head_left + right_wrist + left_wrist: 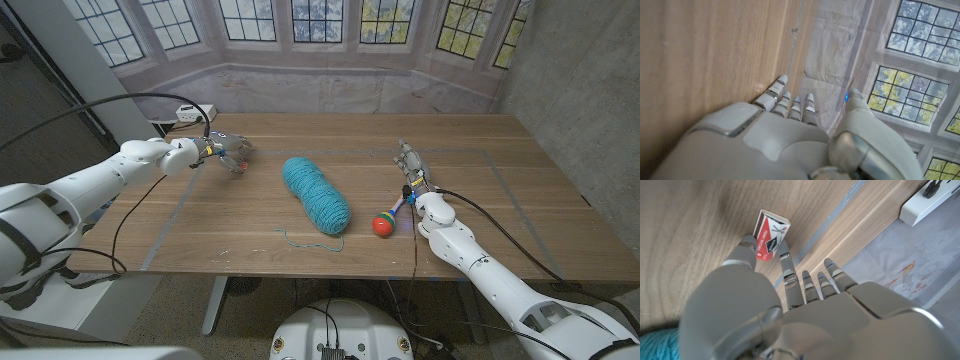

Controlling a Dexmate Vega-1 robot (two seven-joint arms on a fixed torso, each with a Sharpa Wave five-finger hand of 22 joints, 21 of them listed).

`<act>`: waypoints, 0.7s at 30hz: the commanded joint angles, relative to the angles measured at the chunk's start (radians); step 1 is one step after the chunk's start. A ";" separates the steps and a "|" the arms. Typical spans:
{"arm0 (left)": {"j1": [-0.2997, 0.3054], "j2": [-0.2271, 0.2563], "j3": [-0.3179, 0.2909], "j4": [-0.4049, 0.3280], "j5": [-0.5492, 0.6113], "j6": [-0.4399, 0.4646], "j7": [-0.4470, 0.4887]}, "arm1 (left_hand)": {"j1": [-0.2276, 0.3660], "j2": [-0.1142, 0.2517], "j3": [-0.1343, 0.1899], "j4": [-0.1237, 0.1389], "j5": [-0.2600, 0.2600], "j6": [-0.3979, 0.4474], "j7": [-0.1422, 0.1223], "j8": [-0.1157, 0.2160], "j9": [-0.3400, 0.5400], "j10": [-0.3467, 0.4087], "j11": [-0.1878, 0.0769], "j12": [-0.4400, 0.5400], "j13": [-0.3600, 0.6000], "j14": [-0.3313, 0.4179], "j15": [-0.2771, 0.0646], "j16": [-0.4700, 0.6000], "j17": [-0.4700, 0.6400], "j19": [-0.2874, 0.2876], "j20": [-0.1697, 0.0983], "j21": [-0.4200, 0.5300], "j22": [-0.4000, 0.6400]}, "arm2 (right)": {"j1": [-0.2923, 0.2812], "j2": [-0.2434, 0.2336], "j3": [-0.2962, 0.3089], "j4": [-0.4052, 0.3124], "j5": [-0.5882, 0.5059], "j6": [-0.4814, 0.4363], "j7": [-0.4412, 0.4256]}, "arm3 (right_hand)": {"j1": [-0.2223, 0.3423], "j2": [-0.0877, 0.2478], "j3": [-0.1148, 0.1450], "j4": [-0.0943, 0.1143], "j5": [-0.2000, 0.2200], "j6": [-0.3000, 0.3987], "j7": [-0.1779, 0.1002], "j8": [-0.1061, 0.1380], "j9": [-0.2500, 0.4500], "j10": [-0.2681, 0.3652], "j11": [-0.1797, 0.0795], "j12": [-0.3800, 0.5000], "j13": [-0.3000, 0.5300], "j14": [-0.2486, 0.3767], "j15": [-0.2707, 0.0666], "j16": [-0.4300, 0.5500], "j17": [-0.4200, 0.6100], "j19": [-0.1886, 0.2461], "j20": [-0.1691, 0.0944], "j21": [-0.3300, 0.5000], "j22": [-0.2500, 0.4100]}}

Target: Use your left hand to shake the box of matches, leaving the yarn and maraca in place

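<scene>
The box of matches (pixel 771 235) is red and white with a printed label. My left hand (pixel 790 310) pinches it between the thumb and a finger, the other fingers reaching past it. I cannot tell whether the box is clear of the wood. In the head view the left hand (pixel 225 152) is at the table's far left. The teal yarn skein (pixel 315 193) lies mid-table with a loose strand toward the front. The maraca (pixel 388 217), with a red-orange head, lies beside my right hand (pixel 410 165), which stands on its edge with fingers straight, holding nothing.
A white power strip (pixel 195 113) lies at the table's back left corner, just behind the left hand, also seen as the power strip (pixel 930 200). Grey tape lines (pixel 165 232) mark a rectangle on the wooden table (pixel 480 230). A cable trails from each arm.
</scene>
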 commanded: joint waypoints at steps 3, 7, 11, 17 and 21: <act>0.024 0.023 -0.038 -0.061 0.007 0.022 -0.023 | 0.049 0.034 -0.003 0.001 -0.002 0.009 0.000 0.005 0.002 0.007 0.002 0.002 0.001 0.012 -0.002 0.003 0.003 0.006 0.002 0.007 0.004 | -0.012 -0.008 0.004 -0.020 0.003 0.000 -0.001 | 0.009 0.001 -0.003 0.001 0.000 0.012 0.000 0.005 0.005 0.008 0.008 0.006 0.002 0.004 -0.004 0.008 0.006 0.013 -0.018 -0.001 0.004; 0.031 0.031 -0.049 -0.079 0.008 0.026 -0.031 | 0.049 0.035 -0.004 0.001 -0.002 0.010 0.000 0.004 0.003 0.009 0.003 0.001 0.001 0.013 -0.002 0.003 0.003 0.006 0.002 0.007 0.004 | -0.008 -0.006 0.002 -0.016 0.002 0.002 0.002 | 0.010 0.001 -0.003 0.001 0.000 0.013 -0.001 0.006 0.005 0.007 0.007 0.006 0.002 0.004 -0.003 0.008 0.006 0.013 -0.018 -0.001 0.004; 0.039 0.039 -0.061 -0.096 0.008 0.031 -0.039 | 0.050 0.035 -0.005 0.001 -0.002 0.012 -0.002 0.005 0.003 0.011 0.004 0.001 0.001 0.014 -0.003 0.003 0.003 0.006 0.001 0.007 0.004 | -0.003 -0.001 0.000 -0.010 0.004 0.005 0.007 | 0.010 0.001 -0.004 0.001 0.000 0.014 0.000 0.005 0.005 0.007 0.006 0.006 0.002 0.004 -0.003 0.008 0.006 0.013 -0.018 -0.001 0.004; 0.048 0.049 -0.076 -0.119 0.012 0.036 -0.048 | 0.051 0.036 -0.007 0.002 -0.002 0.018 -0.001 0.006 0.005 0.016 0.003 0.000 0.001 0.016 -0.003 0.002 0.003 0.007 0.001 0.007 0.004 | 0.000 0.004 -0.001 -0.001 0.005 0.012 0.013 | 0.011 0.001 -0.004 0.001 0.000 0.014 0.000 0.005 0.006 0.008 0.007 0.006 0.002 0.004 -0.003 0.008 0.006 0.013 -0.018 -0.001 0.004; 0.052 0.050 -0.084 -0.127 0.014 0.036 -0.050 | 0.052 0.036 -0.008 0.002 -0.002 0.022 -0.005 0.007 0.005 0.020 0.004 0.001 0.002 0.018 -0.003 0.002 0.003 0.007 0.001 0.006 0.004 | 0.000 0.006 -0.001 0.001 0.006 0.014 0.013 | 0.011 0.001 -0.004 0.001 0.000 0.014 0.000 0.005 0.006 0.007 0.006 0.006 0.002 0.004 -0.003 0.008 0.006 0.013 -0.018 -0.001 0.004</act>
